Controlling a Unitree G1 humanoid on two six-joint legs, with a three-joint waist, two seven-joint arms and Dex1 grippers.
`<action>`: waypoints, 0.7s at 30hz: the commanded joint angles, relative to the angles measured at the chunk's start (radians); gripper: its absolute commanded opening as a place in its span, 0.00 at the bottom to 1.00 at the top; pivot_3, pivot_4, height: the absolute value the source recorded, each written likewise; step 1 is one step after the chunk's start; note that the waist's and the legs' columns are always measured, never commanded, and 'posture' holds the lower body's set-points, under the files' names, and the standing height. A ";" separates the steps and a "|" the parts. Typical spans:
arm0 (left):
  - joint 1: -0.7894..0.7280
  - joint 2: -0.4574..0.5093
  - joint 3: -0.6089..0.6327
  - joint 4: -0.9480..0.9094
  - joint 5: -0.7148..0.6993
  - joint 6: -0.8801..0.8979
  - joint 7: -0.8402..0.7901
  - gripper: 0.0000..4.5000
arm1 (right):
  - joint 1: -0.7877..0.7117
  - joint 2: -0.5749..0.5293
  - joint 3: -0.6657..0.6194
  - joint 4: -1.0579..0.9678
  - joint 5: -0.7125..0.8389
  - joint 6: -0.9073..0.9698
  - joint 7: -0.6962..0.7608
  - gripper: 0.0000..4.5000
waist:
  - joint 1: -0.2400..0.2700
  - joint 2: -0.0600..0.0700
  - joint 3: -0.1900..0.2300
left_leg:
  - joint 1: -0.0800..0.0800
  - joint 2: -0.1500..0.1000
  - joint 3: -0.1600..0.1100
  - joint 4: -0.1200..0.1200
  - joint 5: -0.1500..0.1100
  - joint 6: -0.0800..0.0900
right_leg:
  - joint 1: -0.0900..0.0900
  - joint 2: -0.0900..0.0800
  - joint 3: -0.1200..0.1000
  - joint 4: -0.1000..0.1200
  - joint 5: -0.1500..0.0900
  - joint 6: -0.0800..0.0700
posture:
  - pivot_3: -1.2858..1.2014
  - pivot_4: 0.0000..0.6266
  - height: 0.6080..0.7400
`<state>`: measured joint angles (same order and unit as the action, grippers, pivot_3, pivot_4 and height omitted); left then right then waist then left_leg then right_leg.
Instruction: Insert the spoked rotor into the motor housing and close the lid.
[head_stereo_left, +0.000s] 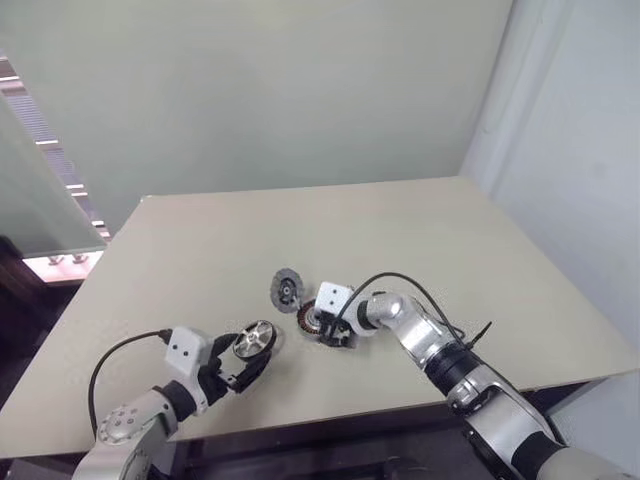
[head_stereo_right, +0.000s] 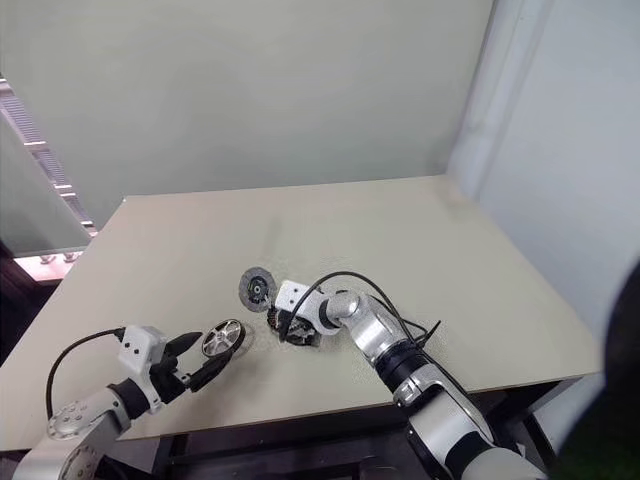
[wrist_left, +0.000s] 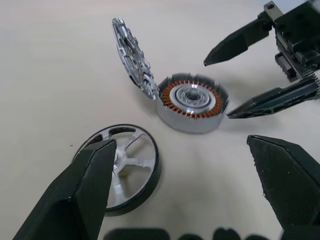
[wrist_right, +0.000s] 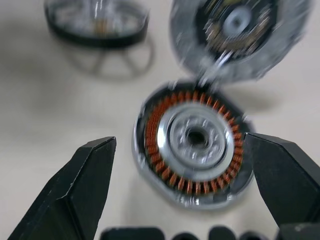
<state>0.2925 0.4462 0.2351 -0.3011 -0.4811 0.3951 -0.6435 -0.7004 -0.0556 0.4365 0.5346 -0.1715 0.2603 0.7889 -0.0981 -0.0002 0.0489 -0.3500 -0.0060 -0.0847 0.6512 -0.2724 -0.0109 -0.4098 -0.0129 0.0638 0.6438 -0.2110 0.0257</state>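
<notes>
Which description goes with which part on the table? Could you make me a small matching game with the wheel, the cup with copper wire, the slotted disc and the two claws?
Things:
1. spoked rotor
2. motor housing
3. lid
4. right gripper

Descriptions:
A. standing tilted, leaning at the cup's edge
B. open, fingers either side of the cup
C. lying flat between the left gripper's open fingers
D. orange windings showing, uncovered

Pairs: 1-C, 2-D, 3-A, 4-B

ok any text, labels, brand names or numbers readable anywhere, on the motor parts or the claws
No readable text in any view.
Motor housing: copper windings and silver hub, no markings seen.
Lid: propped on edge against the housing, slots only, no lettering.
Spoked rotor: bare metal, no label.
Left claw and right claw: plain black fingers, no print.
White blocks on the wrists: blank.
</notes>
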 joint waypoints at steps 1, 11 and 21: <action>0.020 -0.039 0.078 -0.023 -0.116 0.068 0.035 1.00 | 0.008 -0.004 -0.046 -0.057 0.043 0.007 -0.003 0.99 | 0.000 0.000 0.000 | 0.000 0.000 0.000 0.000 0.000 0.000 | 0.000 0.000 0.000 0.000 0.000 0.000 | 0.52 0.00 1.00; 0.055 -0.243 0.166 -0.046 -0.493 0.366 0.305 1.00 | 0.081 0.011 -0.092 -0.127 0.102 0.008 -0.033 0.99 | 0.002 -0.001 0.000 | 0.000 0.000 -0.001 0.003 0.000 0.000 | 0.001 -0.001 -0.001 0.000 0.000 0.000 | 0.52 0.00 1.00; -0.104 -0.389 0.278 0.133 -0.656 0.357 0.590 1.00 | 0.093 -0.005 -0.081 -0.151 0.100 -0.003 -0.047 0.99 | 0.003 -0.001 0.000 | -0.002 0.000 -0.002 0.010 0.000 0.000 | 0.003 0.000 -0.003 0.001 0.000 -0.001 | 0.52 0.00 1.00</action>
<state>0.2124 0.0600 0.4839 -0.1810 -1.0990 0.7624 -0.0924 -0.5858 -0.0611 0.3669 0.4335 -0.0792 0.2737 0.7516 -0.0953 -0.0016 0.0486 -0.3519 -0.0065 -0.0867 0.6609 -0.2725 -0.0109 -0.4067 -0.0133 0.0607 0.6445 -0.2112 0.0254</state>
